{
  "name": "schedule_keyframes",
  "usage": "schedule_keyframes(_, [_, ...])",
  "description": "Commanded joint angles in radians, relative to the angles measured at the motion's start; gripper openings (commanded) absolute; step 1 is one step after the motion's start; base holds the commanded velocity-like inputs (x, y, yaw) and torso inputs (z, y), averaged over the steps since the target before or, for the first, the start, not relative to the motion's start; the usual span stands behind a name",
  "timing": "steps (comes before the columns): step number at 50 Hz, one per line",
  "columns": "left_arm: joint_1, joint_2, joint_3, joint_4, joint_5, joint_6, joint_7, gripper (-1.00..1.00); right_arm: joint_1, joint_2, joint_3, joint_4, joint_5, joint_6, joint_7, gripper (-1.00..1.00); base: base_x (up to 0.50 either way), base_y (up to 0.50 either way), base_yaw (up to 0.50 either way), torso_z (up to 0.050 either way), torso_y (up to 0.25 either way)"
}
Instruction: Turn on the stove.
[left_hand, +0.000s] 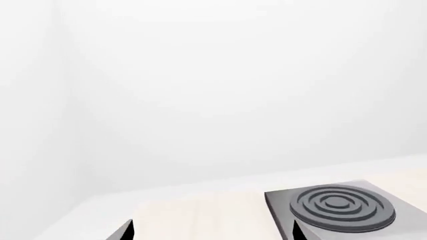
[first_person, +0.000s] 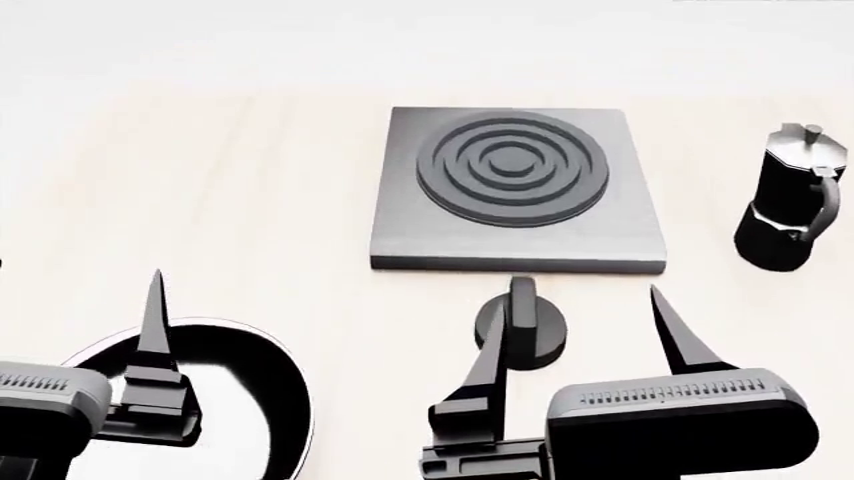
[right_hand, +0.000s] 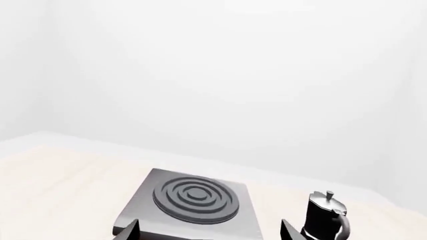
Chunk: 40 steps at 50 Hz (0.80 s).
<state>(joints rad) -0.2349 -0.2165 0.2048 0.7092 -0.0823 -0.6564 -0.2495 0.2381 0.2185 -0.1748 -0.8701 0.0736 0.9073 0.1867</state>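
Observation:
The stove (first_person: 514, 190) is a square brushed-grey plate with a raised ring burner, in the middle of the head view. Its small black round knob (first_person: 527, 322) with an upright ridge sits just in front of the plate. My right gripper (first_person: 578, 305) is open and empty, just on the near side of the knob. One of its fingers (first_person: 483, 375) overlaps the knob's left edge. My left gripper (first_person: 78, 272) is open and empty over the frying pan. The stove also shows in the left wrist view (left_hand: 333, 205) and the right wrist view (right_hand: 193, 197); the knob is hidden in both.
A black frying pan (first_person: 247, 385) lies at the front left under my left gripper. A black moka pot (first_person: 791, 200) stands right of the stove and also shows in the right wrist view (right_hand: 325, 215). All rest on a pale wooden table (first_person: 267, 180) before white walls.

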Motion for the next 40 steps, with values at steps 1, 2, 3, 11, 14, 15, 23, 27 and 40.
schedule_keyframes(1, [-0.002, -0.005, 0.004, 0.002, -0.004, -0.002, -0.008, 1.0, 0.002, 0.004, -0.001, -0.007, 0.007, 0.006, 0.005, 1.0, 0.26, 0.0, 0.0, 0.0, 0.0])
schedule_keyframes(2, [-0.002, -0.005, 0.003, 0.004, -0.006, -0.004, -0.008, 1.0, 0.002, 0.005, -0.003, -0.006, 0.005, 0.006, 0.007, 1.0, 0.26, 0.0, 0.0, 0.0, 0.0])
schedule_keyframes(3, [-0.002, -0.006, 0.004, 0.002, -0.005, -0.002, -0.009, 1.0, 0.002, 0.005, -0.004, -0.006, 0.005, 0.006, 0.008, 1.0, 0.27, 0.0, 0.0, 0.0, 0.0])
schedule_keyframes(11, [-0.001, -0.008, 0.005, 0.0, -0.011, 0.001, -0.013, 1.0, 0.002, 0.008, -0.004, -0.005, 0.011, 0.004, 0.01, 1.0, 0.26, 0.0, 0.0, 0.0, 0.0])
schedule_keyframes(14, [-0.002, -0.009, 0.006, -0.002, -0.012, 0.003, -0.015, 1.0, 0.004, 0.009, -0.005, -0.009, 0.012, 0.011, 0.011, 1.0, 0.26, 0.0, 0.0, 0.0, 0.0])
schedule_keyframes(15, [-0.001, -0.01, 0.006, -0.004, -0.012, 0.005, -0.015, 1.0, 0.004, 0.008, -0.004, -0.009, 0.014, 0.01, 0.011, 1.0, 0.26, 0.0, 0.0, 0.0, 0.0])
schedule_keyframes(23, [-0.004, -0.013, 0.008, -0.004, -0.016, 0.001, -0.019, 1.0, 0.003, 0.012, -0.006, -0.004, 0.016, 0.004, 0.015, 1.0, 0.26, 0.0, 0.0, 0.0, 0.0])
schedule_keyframes(27, [-0.004, -0.014, 0.009, -0.005, -0.018, 0.002, -0.021, 1.0, 0.004, 0.013, -0.006, -0.003, 0.019, 0.004, 0.016, 1.0, 0.26, 0.0, 0.0, 0.0, 0.004])
schedule_keyframes(40, [-0.004, -0.02, 0.012, -0.008, -0.024, 0.007, -0.028, 1.0, 0.0, 0.016, -0.008, 0.02, 0.024, -0.015, 0.021, 1.0, 0.26, 0.0, 0.0, 0.0, 0.0])
